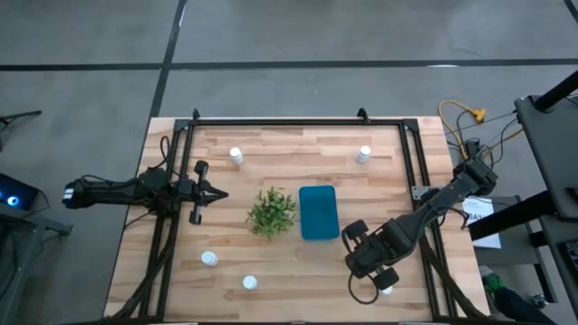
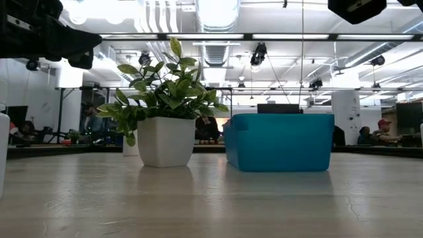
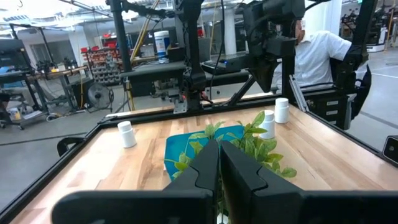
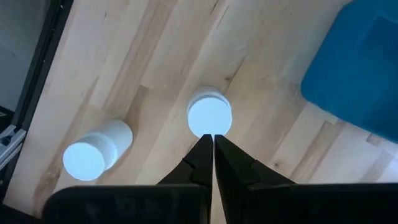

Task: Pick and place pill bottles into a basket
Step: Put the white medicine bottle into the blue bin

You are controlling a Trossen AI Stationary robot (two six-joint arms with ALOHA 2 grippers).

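Several small white pill bottles stand upright on the wooden table: two near the far edge (image 1: 236, 155) (image 1: 364, 154), two near the front left (image 1: 209, 259) (image 1: 249, 283), and two at the front right (image 1: 386, 287). The teal basket (image 1: 318, 212) sits mid-table beside a green plant (image 1: 272, 211). My right gripper (image 4: 213, 140) is shut and points down, hovering over one bottle (image 4: 210, 116), with a second bottle (image 4: 93, 152) beside it. In the high view my right gripper (image 1: 372, 257) is at the front right. My left gripper (image 1: 212, 193) waits shut and level at the table's left.
A black metal frame (image 1: 298, 120) runs around the table's edges. The plant stands in a white pot (image 2: 165, 142) left of the basket (image 2: 279, 142). A person in a white shirt (image 3: 317, 50) sits beyond the table's right side. Bare wood lies between the bottles.
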